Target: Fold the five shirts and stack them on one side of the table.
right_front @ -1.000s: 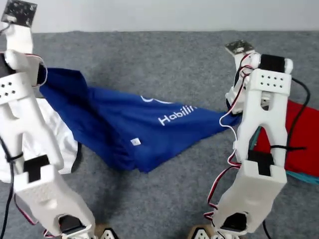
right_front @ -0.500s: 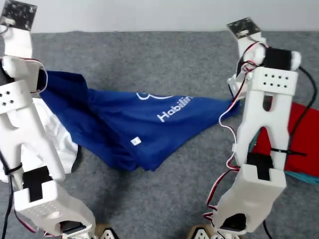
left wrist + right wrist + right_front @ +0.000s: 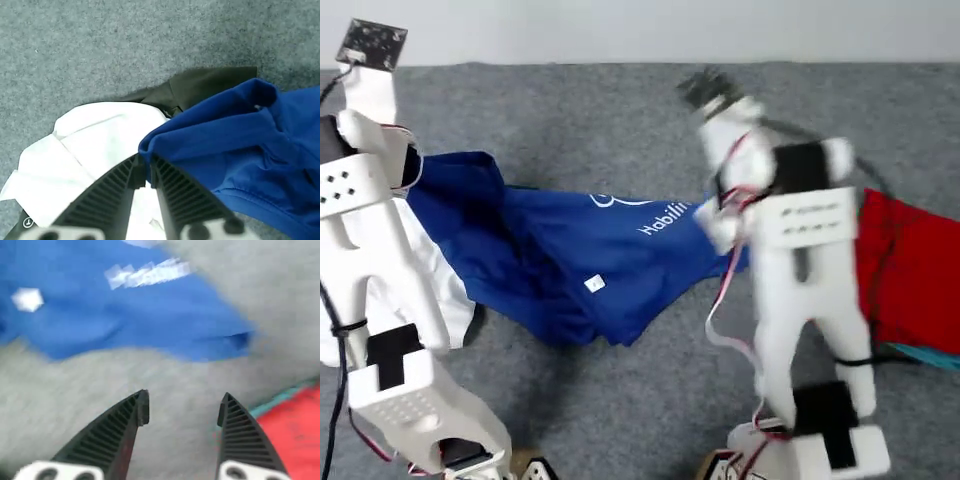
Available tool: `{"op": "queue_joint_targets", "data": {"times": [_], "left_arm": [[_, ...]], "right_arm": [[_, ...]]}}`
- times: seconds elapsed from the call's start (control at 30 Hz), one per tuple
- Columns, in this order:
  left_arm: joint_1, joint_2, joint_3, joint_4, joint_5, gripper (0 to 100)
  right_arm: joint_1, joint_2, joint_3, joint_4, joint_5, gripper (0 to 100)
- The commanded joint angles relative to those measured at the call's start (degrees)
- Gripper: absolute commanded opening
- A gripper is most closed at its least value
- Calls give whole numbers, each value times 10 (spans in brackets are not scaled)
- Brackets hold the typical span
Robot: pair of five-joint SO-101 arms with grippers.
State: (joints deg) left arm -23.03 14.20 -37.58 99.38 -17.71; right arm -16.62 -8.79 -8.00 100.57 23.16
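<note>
Your right gripper [image 3: 184,402] has dropped the blue shirt [image 3: 600,270], fingers apart, and swung inward. The left gripper [image 3: 146,162] has its fingers clamped on the shirt's edge. You likely need to regrasp before folding.

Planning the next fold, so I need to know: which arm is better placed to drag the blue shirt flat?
Left. The left gripper is shut on an edge of the blue shirt. The right gripper is open and empty over the grey table, so it would probably need a grip first.

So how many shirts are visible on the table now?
5: blue shirt mid-table, white shirt and black shirt at the left, red shirt at the right, teal shirt edge under it. More may be hidden.
</note>
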Motion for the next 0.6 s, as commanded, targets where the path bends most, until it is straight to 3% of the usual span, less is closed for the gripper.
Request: {"op": "queue_joint_targets", "data": {"times": [0.0, 0.13, 0.33, 0.57], "left_arm": [[2, -4, -4, 2, 0, 14], [3, -4, -7, 1, 0, 14], [3, -4, -7, 1, 0, 14], [2, -4, -7, 1, 0, 14]], "right_arm": [[-102, -53, 103, 23, -54, 233], [-201, -45, 159, 6, -83, 234], [-233, 32, 160, -26, -83, 292], [-300, 135, 160, -96, -83, 292]]}}
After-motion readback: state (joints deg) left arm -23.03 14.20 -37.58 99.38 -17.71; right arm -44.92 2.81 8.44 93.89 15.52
